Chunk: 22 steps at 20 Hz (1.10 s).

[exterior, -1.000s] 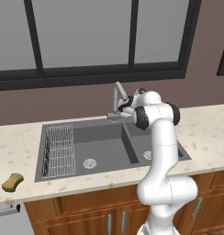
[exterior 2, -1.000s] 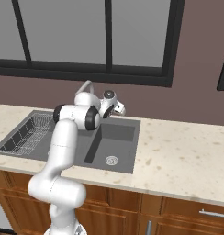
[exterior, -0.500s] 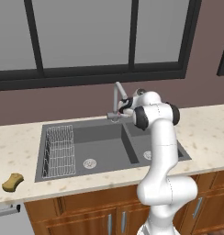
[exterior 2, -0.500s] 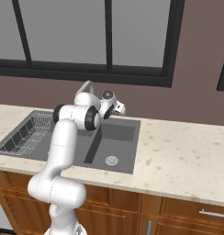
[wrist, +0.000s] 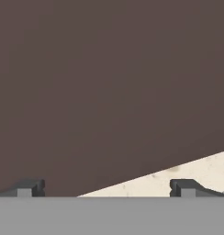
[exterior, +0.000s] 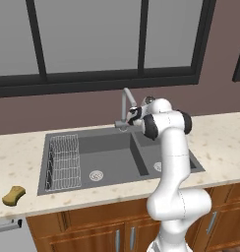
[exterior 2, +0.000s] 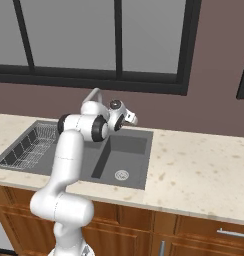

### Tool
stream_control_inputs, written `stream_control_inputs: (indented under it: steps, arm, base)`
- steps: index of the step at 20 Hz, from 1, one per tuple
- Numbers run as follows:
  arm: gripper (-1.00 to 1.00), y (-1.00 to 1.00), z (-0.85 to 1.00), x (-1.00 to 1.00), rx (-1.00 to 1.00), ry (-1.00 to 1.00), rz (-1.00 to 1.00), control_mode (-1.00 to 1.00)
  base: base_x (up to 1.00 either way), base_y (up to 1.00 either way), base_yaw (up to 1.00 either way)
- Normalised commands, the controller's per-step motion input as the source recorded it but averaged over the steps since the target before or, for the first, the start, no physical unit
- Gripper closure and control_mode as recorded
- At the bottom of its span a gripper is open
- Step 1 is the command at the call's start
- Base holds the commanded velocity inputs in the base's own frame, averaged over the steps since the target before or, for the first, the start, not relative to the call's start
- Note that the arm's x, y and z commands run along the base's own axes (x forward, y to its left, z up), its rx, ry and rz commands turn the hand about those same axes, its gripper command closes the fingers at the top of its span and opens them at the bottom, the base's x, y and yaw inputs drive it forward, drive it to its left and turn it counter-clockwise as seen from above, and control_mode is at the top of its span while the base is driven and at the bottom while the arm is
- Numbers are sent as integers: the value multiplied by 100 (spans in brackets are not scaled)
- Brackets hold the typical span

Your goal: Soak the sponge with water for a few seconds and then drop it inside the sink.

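The hand (wrist: 107,188) sits up at the back of the sink (exterior: 112,157), beside the faucet (exterior: 125,106), near the middle of the left base frame. In the hand view its two tips stand far apart at the bottom edge with nothing between them, so the hand is wide and holds nothing; ahead of it are the brown wall (wrist: 109,82) and a wedge of pale worktop (wrist: 196,174).

The sponge (exterior: 14,195) lies on the worktop (exterior: 23,147) at the lower left of the left base frame, outside the sink's left rim and well apart from the hand. No stream shows under the faucet, so the water does not look to be running, though a thin stream would be hard to make out at this size.

Judged from this, the step in hand concerns the faucet: the hand is by its base and not near the sponge. Soaking has not begun. The next move calls for the hand to stay at the faucet and turn the water on.

Count: one sponge, one faucet, one sink with two basins, two drains (exterior: 96,175), one wire rack (exterior: 64,161) in the left basin, one arm.
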Motion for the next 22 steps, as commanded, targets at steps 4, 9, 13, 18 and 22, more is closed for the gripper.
stream_control_inputs:
  steps: [4,9,13,18,22]
  arm:
    - [-100,-100,-93,-1,-1,0,-5,-100]
    - [-100,-100,-95,-2,0,0,-5,-100]
    - [-100,-96,-95,-14,-3,0,-4,-100]
    - [-100,-91,-96,-18,-6,1,-1,-100]
    - [-100,-61,-32,-15,0,0,0,-100]
  base:
    - [0,0,0]
    - [0,0,0]
    - [0,0,0]
    - [0,0,0]
    - [0,0,0]
